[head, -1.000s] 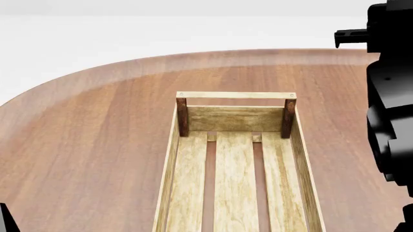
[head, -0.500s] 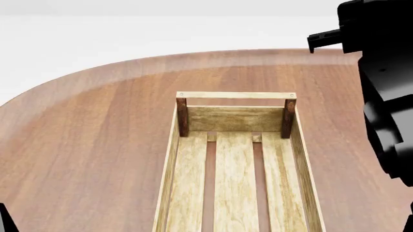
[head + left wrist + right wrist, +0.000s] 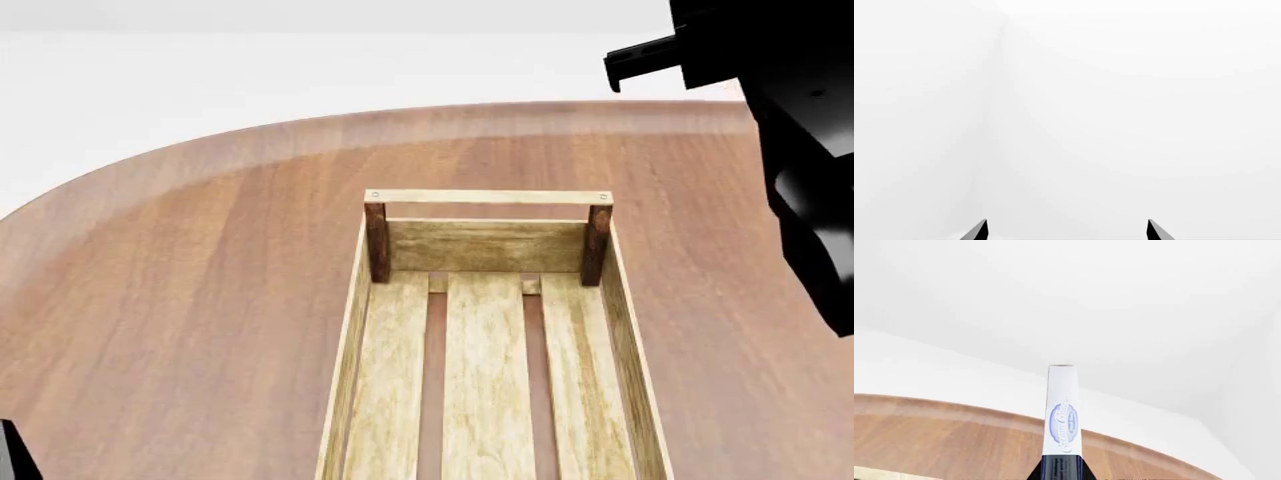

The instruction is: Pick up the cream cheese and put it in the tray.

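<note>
A reddish-brown wooden desk [image 3: 187,280] with a rounded far edge carries a long rectangular tray [image 3: 489,206] of light wooden slats with dark brown corner posts, lying flat near the desk's middle.

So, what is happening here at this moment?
The robot's right end effector holds the cream cheese box in the air, above the wooden table. The slatted tray on the table has nothing in the part that shows, so the box is not yet placed. The left end effector is open, holds nothing, and faces only white background.
</note>
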